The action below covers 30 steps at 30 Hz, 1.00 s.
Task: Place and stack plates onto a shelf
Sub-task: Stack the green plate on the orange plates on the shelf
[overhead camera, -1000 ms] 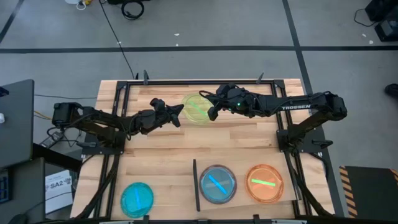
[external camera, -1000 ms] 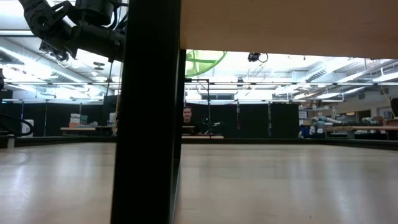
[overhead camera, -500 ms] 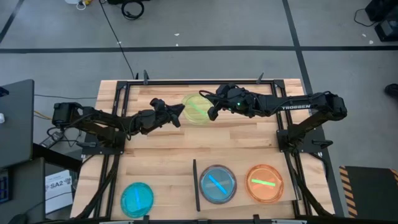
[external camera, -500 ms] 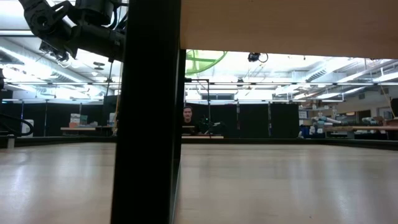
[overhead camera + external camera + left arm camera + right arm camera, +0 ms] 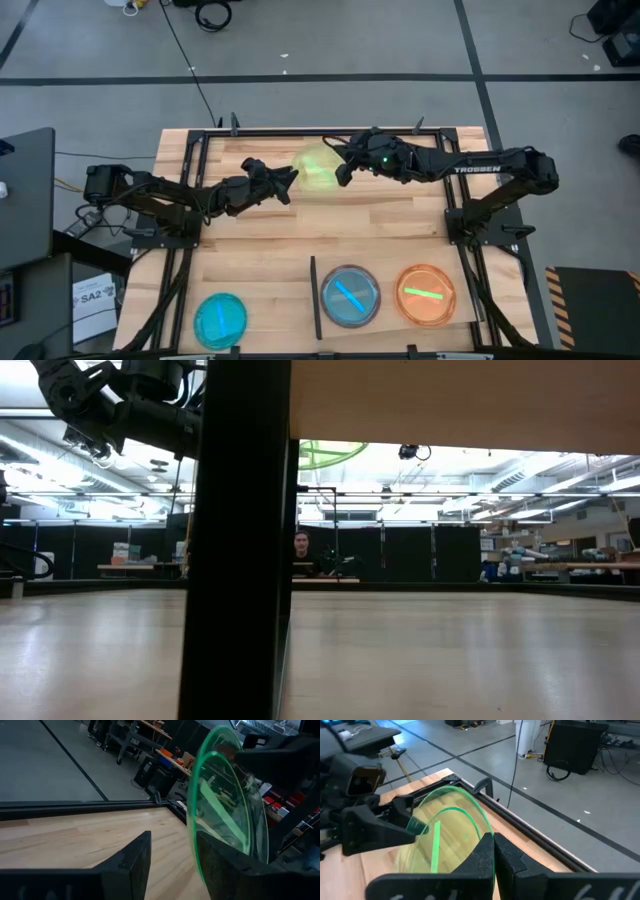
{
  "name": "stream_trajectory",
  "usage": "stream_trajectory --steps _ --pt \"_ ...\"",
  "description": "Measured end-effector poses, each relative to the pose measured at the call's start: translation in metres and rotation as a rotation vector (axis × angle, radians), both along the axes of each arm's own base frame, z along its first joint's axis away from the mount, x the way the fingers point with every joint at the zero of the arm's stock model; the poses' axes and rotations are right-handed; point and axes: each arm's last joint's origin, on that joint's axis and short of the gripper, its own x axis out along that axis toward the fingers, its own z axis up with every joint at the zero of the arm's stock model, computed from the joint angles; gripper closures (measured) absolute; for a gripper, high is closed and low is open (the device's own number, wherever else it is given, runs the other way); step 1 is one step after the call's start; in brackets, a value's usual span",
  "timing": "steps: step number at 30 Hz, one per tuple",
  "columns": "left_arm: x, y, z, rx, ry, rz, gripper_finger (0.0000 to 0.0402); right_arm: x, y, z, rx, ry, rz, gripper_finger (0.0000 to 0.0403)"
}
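A green plate [image 5: 313,165] hangs tilted above the far middle of the table, and shows in the low view [image 5: 330,455] too. My right gripper [image 5: 340,172] is shut on its right rim. My left gripper [image 5: 291,180] is open at the plate's left side. Its fingers [image 5: 135,862] stand on either side of the rim [image 5: 194,845]. At the near edge lies the shelf [image 5: 390,320] with a black strip [image 5: 313,297]. A grey-blue plate [image 5: 350,296] and an orange plate [image 5: 426,293] rest flat on it. A cyan plate [image 5: 220,320] lies on the table left of it. My right gripper pinches the green plate's rim [image 5: 489,831] between its two fingers, on the side toward the table's right. The fingers come about level from the right. The plate is moderately tilted, clear of the table.
A black metal frame [image 5: 320,131] runs along the table's far edge and down both sides. In the low view a dark post [image 5: 240,540] and a board's underside [image 5: 460,400] block much of the picture. A person [image 5: 301,545] sits far behind the table.
My left gripper has opened and let go of the green plate, staying where it was. My right gripper has drawn slightly toward the far edge with the plate, which has tipped a little in its hold.
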Motion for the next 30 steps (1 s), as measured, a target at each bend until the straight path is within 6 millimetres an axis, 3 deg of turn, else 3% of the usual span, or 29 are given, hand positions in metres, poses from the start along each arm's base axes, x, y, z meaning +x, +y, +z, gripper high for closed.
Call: stream_trajectory --steps 10,19,30 --pt "0.0 0.0 -0.001 0.0 0.009 0.0 0.0239 -0.024 -0.01 0.022 -0.021 -0.047 -0.043 0.0398" --pt "0.0 0.0 -0.001 0.0 0.008 0.0 0.0239 -0.071 -0.003 0.048 -0.009 -0.039 -0.04 0.0398" --pt "-0.001 0.0 -0.006 -0.005 0.065 0.0 0.0239 -0.146 0.028 0.06 0.383 -0.027 0.261 0.0396"
